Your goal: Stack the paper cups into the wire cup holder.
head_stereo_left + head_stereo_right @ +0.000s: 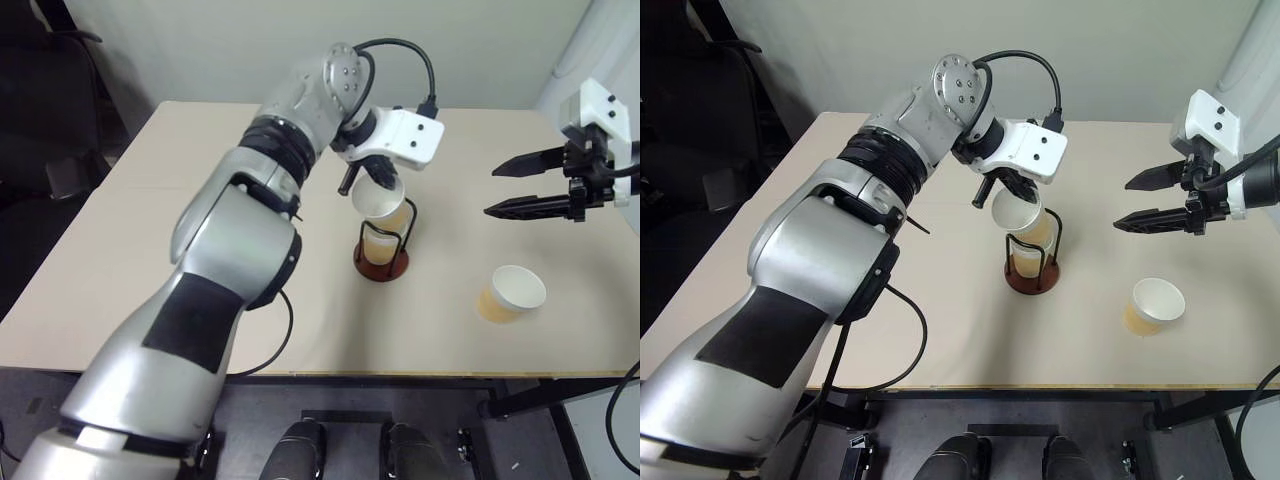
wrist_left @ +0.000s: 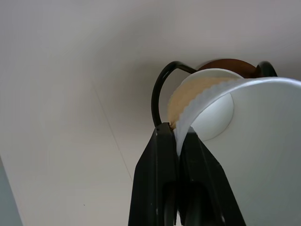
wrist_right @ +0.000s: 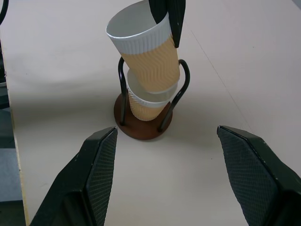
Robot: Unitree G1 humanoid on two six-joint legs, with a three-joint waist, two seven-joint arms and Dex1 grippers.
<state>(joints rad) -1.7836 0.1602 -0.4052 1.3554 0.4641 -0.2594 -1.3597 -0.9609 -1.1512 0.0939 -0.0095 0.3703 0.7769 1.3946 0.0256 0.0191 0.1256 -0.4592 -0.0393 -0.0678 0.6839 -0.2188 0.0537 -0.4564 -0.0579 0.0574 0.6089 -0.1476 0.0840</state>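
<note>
Right wrist view gives the best look at the action: the left gripper (image 3: 168,19) has its two black fingers pinched on the rim wall of a paper cup (image 3: 146,52), one finger inside and one outside, and that cup hangs tilted over the wire cup holder (image 3: 141,125), its bottom just entering the cup already seated there (image 3: 146,106). Left wrist view confirms the pinch, fingers squeezed on the thin white wall with the rim bowing slightly between them. That tells you plenty about handling: these cups look very light and thin-walled, easy to crush or dent, so a rim pinch is the sensible hold, firm enough to steer, not so firm it folds the lip. The ribbed tan sleeve should offer some friction, while the smooth white band near the top looks slicker. Because the cup is leaning, my read is it needs levelling before it drops, or it may jam against a wire loop or tip the small stand. Over on the robot's right, the right gripper (image 1: 535,185) hovers above the table (image 1: 150,260) with its fingers spread wide, holding nothing. One more cup (image 1: 510,293) stands upright on the table, well apart from the holder, waiting its turn.
</note>
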